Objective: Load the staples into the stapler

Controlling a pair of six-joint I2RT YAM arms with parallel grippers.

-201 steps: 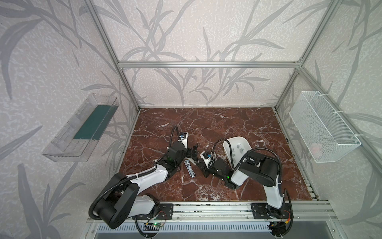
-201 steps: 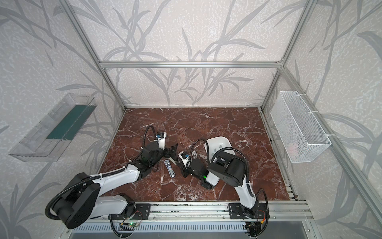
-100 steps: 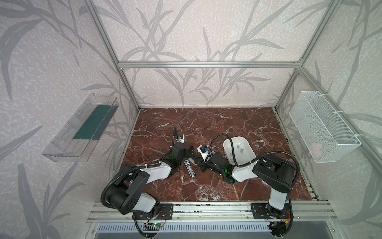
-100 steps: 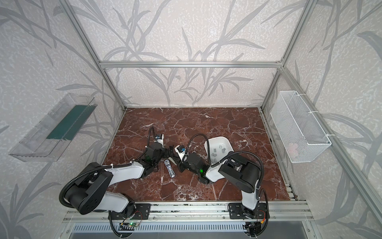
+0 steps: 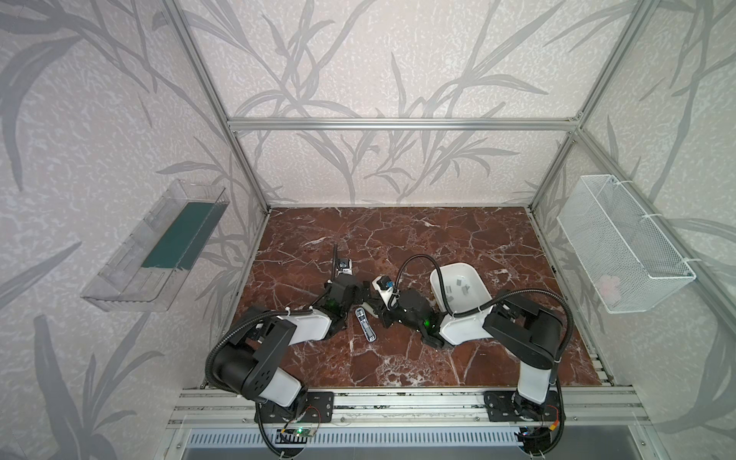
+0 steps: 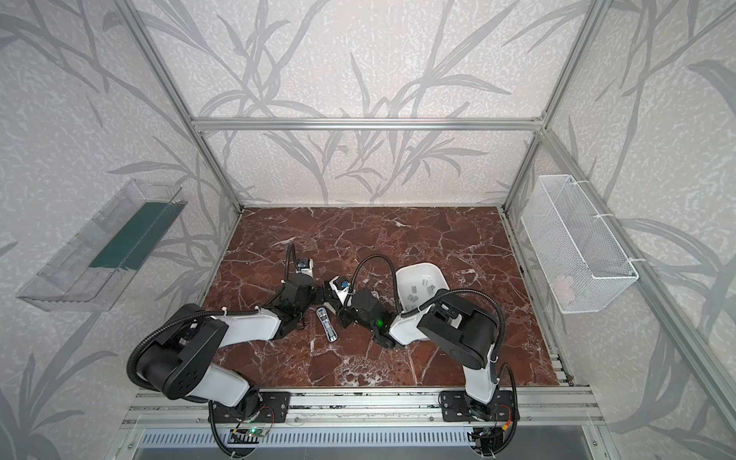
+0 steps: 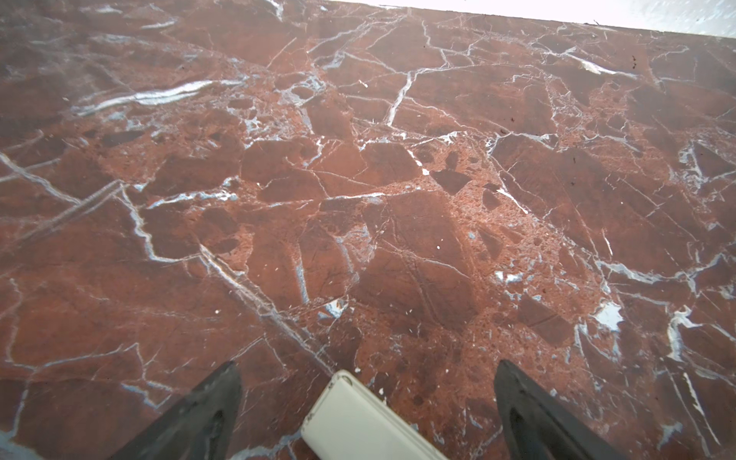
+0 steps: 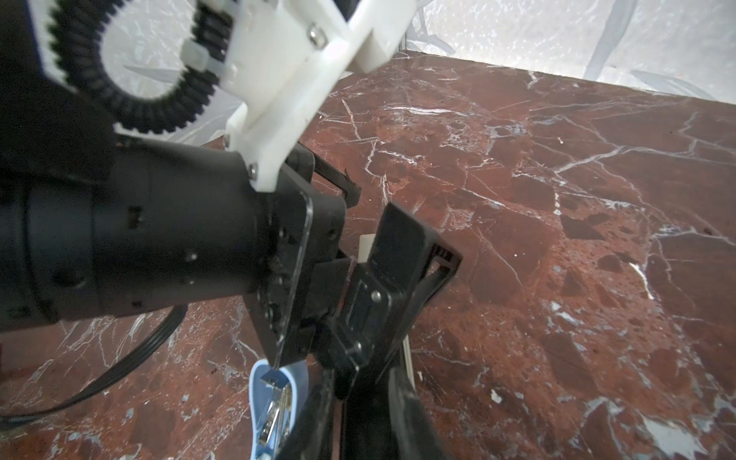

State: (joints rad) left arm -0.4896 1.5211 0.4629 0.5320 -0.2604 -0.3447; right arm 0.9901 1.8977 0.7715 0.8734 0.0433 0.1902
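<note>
Red-brown marble fills my left wrist view. My left claw stands spread wide there, with a white flat piece lying between its fingers, clear of both. The stapler lies opened on the table between my two claws. My right claw hangs just beside it; whether it is spread or pinching something I cannot tell. The staples lie in the white bin by my right arm.

Right gripper advances leftward toward the left gripper, beside the stapler's far end; its elbow swings outward to the right.
</note>
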